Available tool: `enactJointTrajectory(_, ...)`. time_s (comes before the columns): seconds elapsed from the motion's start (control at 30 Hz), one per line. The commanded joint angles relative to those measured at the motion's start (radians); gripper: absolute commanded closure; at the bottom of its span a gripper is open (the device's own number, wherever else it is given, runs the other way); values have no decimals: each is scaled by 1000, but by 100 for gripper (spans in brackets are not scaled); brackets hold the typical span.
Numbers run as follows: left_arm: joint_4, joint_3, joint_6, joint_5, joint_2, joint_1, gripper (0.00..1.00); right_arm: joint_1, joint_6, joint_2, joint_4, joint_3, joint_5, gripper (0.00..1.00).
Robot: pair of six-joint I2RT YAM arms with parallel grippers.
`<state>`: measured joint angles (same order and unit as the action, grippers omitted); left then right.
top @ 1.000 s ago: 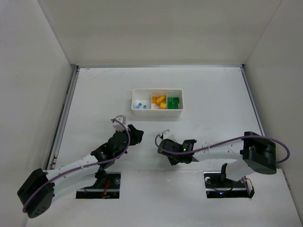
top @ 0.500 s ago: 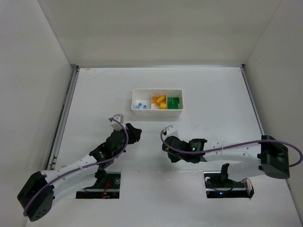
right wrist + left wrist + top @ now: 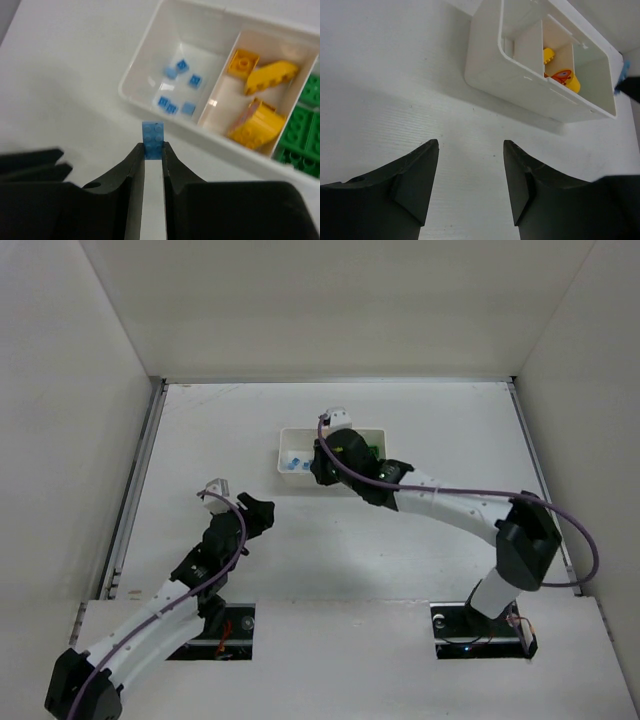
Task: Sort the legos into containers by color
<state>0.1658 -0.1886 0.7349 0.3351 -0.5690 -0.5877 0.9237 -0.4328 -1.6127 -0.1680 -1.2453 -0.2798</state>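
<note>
Snugly inside right pincer (image 3: 153, 148), blue lego (image 3: 153, 133).

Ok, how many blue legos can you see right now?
7. One blue lego is pinched in the right tool, by the tray; six lie loose in its end compartment, beside the yellow ones. Two of those touch and may be one brick.
</note>
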Motion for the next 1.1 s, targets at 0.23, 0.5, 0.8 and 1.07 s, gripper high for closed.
enactJointTrajectory(0.23, -57, 28, 20, -4, 29, 29, 43, -107, -30, -268, 148, -289, 68, 52)
enactJointTrajectory(0.5, -46, 26, 20, -4, 14, 36, 36, -102, -24, 0, 255, -2, -18, 41)
enactJointTrajectory(0.8, -63, -8, 3, 7, -25, 48, 0, 11, -56, 517, 332, 600, -287, 32)
enactJointTrajectory(1.07, -133, -46, 32, 21, -29, 140, 0, -1, -207, 833, 173, 825, -509, 0)
